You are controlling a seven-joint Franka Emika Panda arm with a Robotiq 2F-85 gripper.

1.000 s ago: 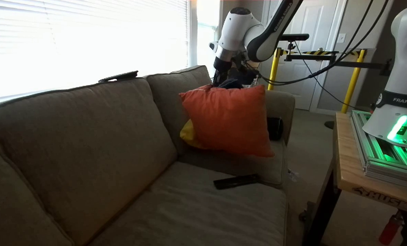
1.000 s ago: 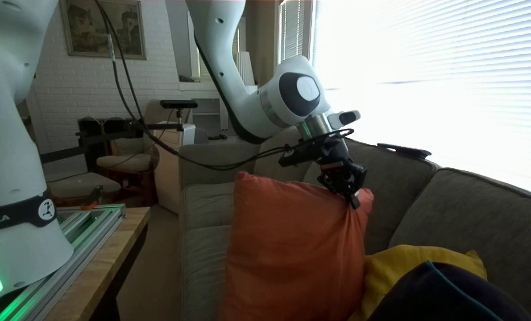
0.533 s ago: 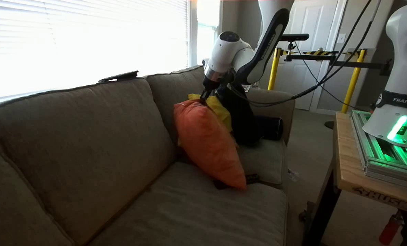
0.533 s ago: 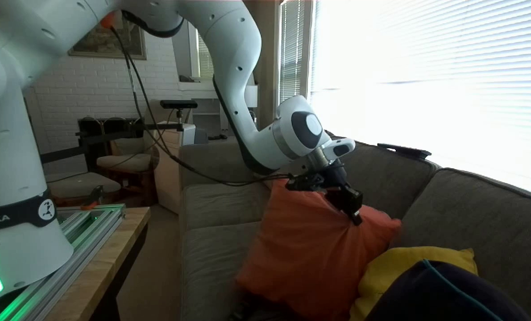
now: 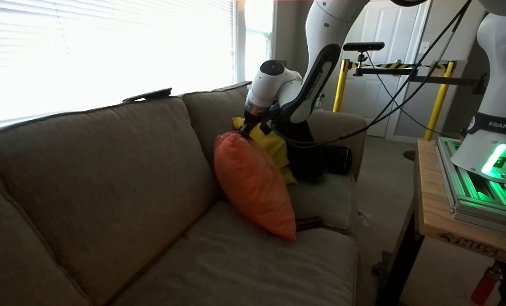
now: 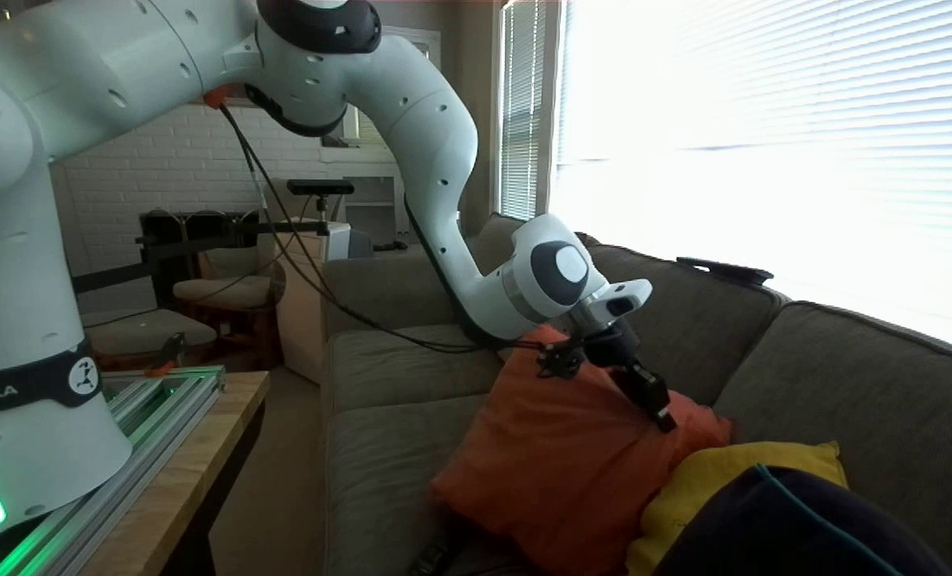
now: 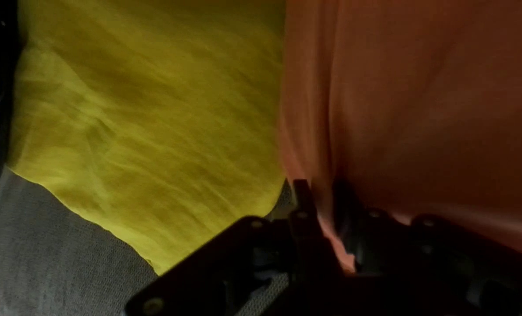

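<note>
An orange pillow [image 5: 253, 187] leans on edge against the sofa back, standing on the seat. At its upper edge is my gripper [image 5: 243, 132], angled down. In the wrist view my gripper [image 7: 322, 188] has its fingers a little apart, with a fold of the orange cloth [image 7: 419, 109] between them; whether they pinch it cannot be made out. Behind the orange pillow rests a yellow pillow [image 5: 274, 146], which fills the left of the wrist view. From the opposite side, my gripper [image 6: 665, 422] overlaps the orange pillow's top [image 6: 548, 456].
A dark pillow [image 5: 297, 157] with teal piping sits beyond the yellow one. Partly behind the orange pillow, a black remote [image 5: 309, 222] lies on the seat. A flat black object [image 5: 147, 95] rests on the sofa's back. The robot stands on a wooden bench [image 6: 236, 400].
The arm has swung out over the sofa and lowered, carrying the orange pillow round until it stands edge-on, baring the yellow and dark pillows. Over the last half second it sank slightly further.
</note>
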